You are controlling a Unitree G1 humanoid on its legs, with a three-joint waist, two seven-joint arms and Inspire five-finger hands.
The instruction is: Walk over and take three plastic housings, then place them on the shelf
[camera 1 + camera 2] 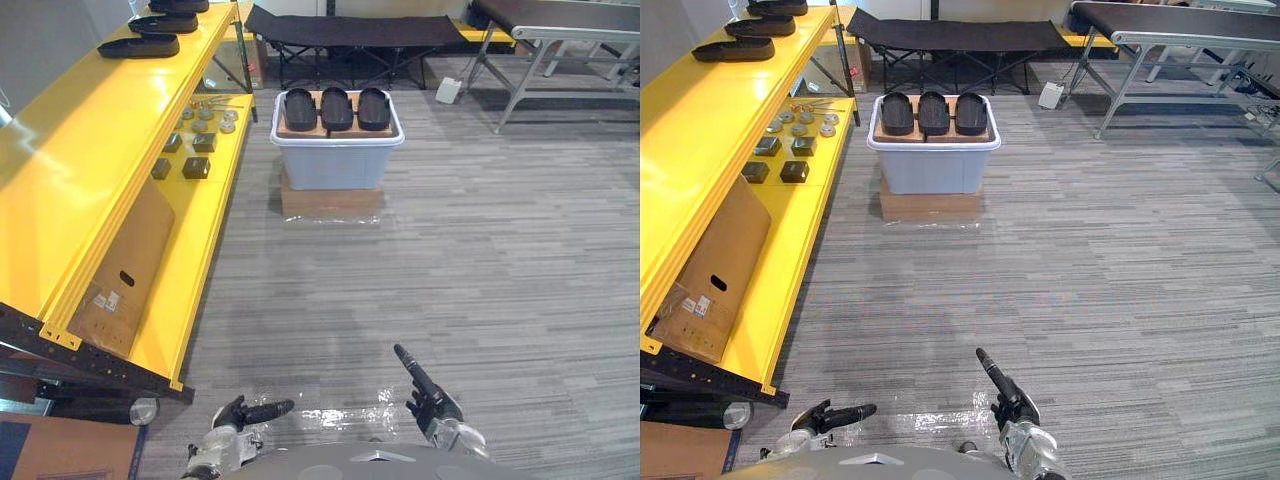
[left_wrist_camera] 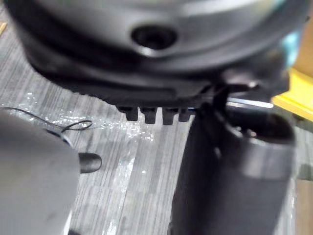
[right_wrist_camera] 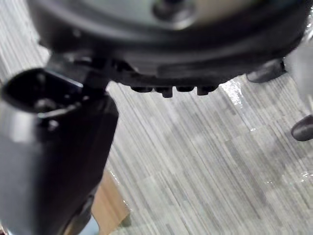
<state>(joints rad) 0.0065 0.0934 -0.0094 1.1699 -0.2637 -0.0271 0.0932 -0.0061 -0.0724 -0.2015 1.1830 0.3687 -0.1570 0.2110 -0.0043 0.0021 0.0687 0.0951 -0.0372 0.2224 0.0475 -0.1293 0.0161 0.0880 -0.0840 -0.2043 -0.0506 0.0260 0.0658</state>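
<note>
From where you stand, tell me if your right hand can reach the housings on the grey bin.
Probably not yet. The right hand is open and low, while the housings lie atop the bin well ahead across the floor. Nothing blocks the way; walk up first.

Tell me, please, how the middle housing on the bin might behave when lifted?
The middle housing looks like a hollow shell: probably stiff and light. Its smooth rounded top may slip. Lying flat on the bin, it seems unlikely to roll.
</note>
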